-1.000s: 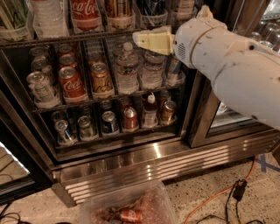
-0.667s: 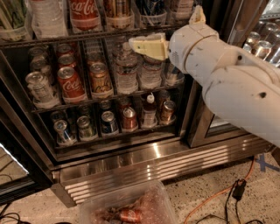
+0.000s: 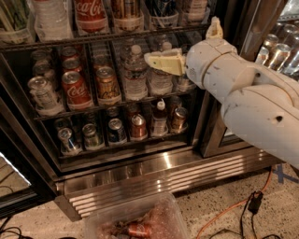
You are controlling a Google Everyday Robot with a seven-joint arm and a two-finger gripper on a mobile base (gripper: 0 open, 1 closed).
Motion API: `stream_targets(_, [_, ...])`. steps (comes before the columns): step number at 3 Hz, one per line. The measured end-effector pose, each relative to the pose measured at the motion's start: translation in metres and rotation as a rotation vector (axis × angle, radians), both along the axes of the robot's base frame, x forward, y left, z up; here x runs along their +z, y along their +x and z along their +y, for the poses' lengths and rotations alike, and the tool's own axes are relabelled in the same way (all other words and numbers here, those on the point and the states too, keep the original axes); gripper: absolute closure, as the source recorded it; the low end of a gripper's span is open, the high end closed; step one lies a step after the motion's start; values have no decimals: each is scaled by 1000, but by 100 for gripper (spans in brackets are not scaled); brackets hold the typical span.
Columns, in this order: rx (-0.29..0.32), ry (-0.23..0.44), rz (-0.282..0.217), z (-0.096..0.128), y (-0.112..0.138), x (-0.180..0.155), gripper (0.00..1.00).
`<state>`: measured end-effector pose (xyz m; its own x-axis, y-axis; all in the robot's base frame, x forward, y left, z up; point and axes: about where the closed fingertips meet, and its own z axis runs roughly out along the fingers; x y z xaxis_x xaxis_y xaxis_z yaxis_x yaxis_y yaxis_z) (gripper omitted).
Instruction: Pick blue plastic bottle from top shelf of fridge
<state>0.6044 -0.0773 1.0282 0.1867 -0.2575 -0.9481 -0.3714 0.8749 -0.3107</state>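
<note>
Cream plastic forms the gripper [image 3: 164, 61], a wedge that points left at the height of the middle rack, just under the front rail of the top shelf [image 3: 93, 39]. Whether it is open or closed cannot be told from this angle, and it holds nothing that shows. Its tip hangs in front of the clear water bottles [image 3: 135, 74] on the middle rack; contact with them cannot be judged. Behind it the thick white arm [image 3: 252, 98] runs off to the lower right, across the steel door frame.

Above and slightly left of the gripper's wrist, the blue plastic bottle [image 3: 162, 6] stands on the top shelf in a clear tray, only its dark lower part in view. A brown bottle stands between it and the red cola bottle [image 3: 91, 14] further left.

Left of the water bottles stand drink cans, one a red cola can [image 3: 74, 88]. The lowest rack bears more cans and small bottles. Below runs the fridge's [image 3: 154, 179] ribbed steel grille. On the speckled floor sit a clear plastic tub [image 3: 135, 219] and an orange cable [image 3: 233, 207].
</note>
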Motion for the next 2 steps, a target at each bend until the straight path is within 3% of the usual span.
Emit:
stream_targets(1, [-21, 18, 36, -13, 5, 0, 0])
stream_targets(2, [-21, 18, 35, -13, 5, 0, 0])
